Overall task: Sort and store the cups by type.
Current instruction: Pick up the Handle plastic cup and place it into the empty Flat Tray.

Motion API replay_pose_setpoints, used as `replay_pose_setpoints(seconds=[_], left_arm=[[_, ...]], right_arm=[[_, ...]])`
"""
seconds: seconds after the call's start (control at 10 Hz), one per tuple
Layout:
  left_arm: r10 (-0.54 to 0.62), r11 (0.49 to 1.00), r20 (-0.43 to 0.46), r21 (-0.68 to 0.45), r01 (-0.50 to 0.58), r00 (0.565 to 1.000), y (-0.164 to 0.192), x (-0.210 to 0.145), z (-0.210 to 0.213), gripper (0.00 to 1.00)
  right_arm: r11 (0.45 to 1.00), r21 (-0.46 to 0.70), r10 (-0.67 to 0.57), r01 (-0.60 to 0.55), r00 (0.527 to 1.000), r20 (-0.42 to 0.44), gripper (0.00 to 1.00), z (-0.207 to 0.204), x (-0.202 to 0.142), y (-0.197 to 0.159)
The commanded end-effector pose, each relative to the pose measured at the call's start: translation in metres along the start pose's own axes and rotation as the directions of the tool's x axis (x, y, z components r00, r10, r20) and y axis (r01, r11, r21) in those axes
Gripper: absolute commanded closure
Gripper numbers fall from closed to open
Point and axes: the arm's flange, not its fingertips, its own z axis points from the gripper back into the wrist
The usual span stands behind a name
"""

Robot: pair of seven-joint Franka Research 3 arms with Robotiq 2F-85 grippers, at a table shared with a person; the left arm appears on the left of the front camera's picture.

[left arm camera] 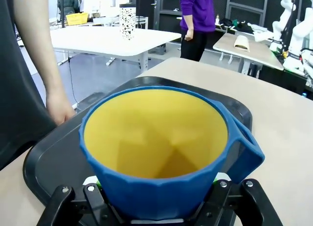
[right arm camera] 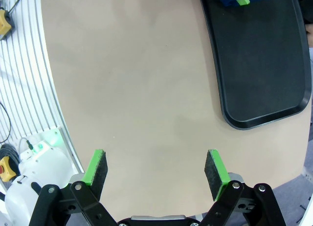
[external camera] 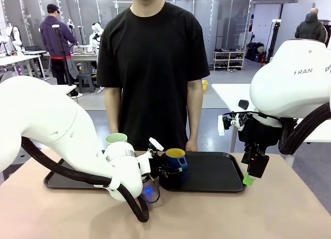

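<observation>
The left gripper (left arm camera: 156,206) clamps the blue mug (external camera: 176,166) low over the right black tray (external camera: 217,172), probably its storage place. The green tumbler (external camera: 116,139) stands on the other tray (external camera: 57,181). The right gripper (right arm camera: 156,169) waits wide over the table (right arm camera: 132,79).

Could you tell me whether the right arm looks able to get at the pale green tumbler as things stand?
Probably not easily. The green tumbler stands on the left tray, behind the left arm, whose left gripper holds the blue mug between. The right gripper hangs open, far right.
</observation>
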Motion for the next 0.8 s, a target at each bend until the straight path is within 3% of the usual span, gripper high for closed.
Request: replay_pose_setpoints(seconds=[0.0, 0.4, 0.5, 0.7], left_arm=[[-0.029, 0.999, -0.012, 0.020, 0.030, 1.000, -0.0077, -0.0090, -0.0101, 0.29], [-0.028, 1.000, -0.021, 0.011, 0.028, 0.999, -0.0107, -0.0129, -0.0089, 0.26], [-0.035, 0.999, -0.024, 0.008, 0.035, 0.999, -0.0126, -0.0134, -0.0075, 0.09], [-0.035, 0.999, -0.005, 0.014, 0.035, 0.999, -0.0136, -0.0131, -0.0041, 0.00]], right_arm=[[1.000, -0.003, -0.008, 0.008, 1.000, -0.012, 0.00, 0.0002, -0.0005, 0.0000], [1.000, -0.003, -0.008, 0.008, 1.000, -0.012, 0.00, 0.0002, -0.0005, 0.0000], [1.000, -0.003, -0.008, 0.008, 1.000, -0.012, 0.00, 0.0002, -0.0005, 0.0000], [1.000, -0.003, -0.008, 0.008, 1.000, -0.012, 0.00, 0.0002, -0.0005, 0.0000]])
